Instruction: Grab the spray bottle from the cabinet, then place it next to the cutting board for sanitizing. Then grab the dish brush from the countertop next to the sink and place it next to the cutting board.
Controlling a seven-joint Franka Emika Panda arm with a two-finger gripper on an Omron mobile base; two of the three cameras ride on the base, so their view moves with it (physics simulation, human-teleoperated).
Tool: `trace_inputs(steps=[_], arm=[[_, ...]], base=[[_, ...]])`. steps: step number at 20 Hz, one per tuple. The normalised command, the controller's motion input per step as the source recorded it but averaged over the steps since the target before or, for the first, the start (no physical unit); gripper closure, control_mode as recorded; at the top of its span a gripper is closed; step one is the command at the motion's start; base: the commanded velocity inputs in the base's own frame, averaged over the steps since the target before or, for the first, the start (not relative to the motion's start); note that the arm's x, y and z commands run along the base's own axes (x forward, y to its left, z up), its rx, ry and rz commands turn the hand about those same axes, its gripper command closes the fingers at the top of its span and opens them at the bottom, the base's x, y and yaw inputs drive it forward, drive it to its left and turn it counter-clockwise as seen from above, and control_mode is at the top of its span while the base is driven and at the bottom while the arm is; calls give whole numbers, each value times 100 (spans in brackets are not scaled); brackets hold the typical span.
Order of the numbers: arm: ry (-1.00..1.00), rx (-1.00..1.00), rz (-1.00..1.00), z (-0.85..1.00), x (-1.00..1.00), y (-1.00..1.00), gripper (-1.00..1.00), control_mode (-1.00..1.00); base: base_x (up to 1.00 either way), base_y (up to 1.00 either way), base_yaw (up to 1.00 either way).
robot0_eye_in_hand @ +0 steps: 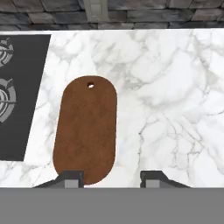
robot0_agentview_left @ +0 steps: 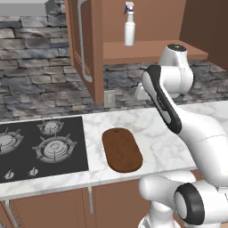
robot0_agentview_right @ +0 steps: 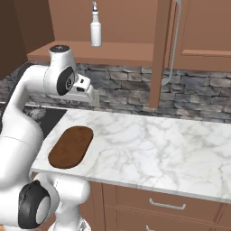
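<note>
Left base view: a white marble bench (robot0_agentview_left: 151, 129) runs across the middle. A dark oblong board (robot0_agentview_left: 122, 150) lies flat on it at centre, with a black stovetop (robot0_agentview_left: 42, 147) at 9 o'clock. At 12 o'clock the cabinet (robot0_agentview_left: 95, 49) stands with its door swung wide, and the bottle (robot0_agentview_left: 129, 29) stands upright on the inner shelf (robot0_agentview_left: 153, 49). The white arm (robot0_agentview_left: 178, 120) rises from 5 o'clock and bends at 2 o'clock, below the shelf.

Right base view: the bottle (robot0_agentview_right: 95, 30) stands at 12 o'clock on the shelf (robot0_agentview_right: 99, 52). The arm's wrist hangs at 10 o'clock, under the shelf, with the tool (robot0_agentview_right: 94, 100) aimed down toward the bench (robot0_agentview_right: 149, 144). The board (robot0_agentview_right: 71, 146) lies at 8 o'clock.

Hand view: the camera looks down on the board (robot0_eye_in_hand: 86, 129), and the stovetop (robot0_eye_in_hand: 19, 96) sits at 9 o'clock. Two dark fingertips (robot0_eye_in_hand: 70, 179) rise at 6 o'clock, spread apart and holding nothing.

The first step appears to be in hand: fetching the bottle, not yet grasped. The next move likely calls for lifting and tilting the tool up into the cabinet to close around the bottle's body.
</note>
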Motion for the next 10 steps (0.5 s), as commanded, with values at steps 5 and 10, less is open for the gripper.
trace_inputs(steps=[5, 10], arm=[[-4, -1, 0, 0, -29, 0, -100, -100], [-28, -3, 0, 14, -51, 2, -100, -100]], base=[[0, 0, 0], [0, 0, 0]])
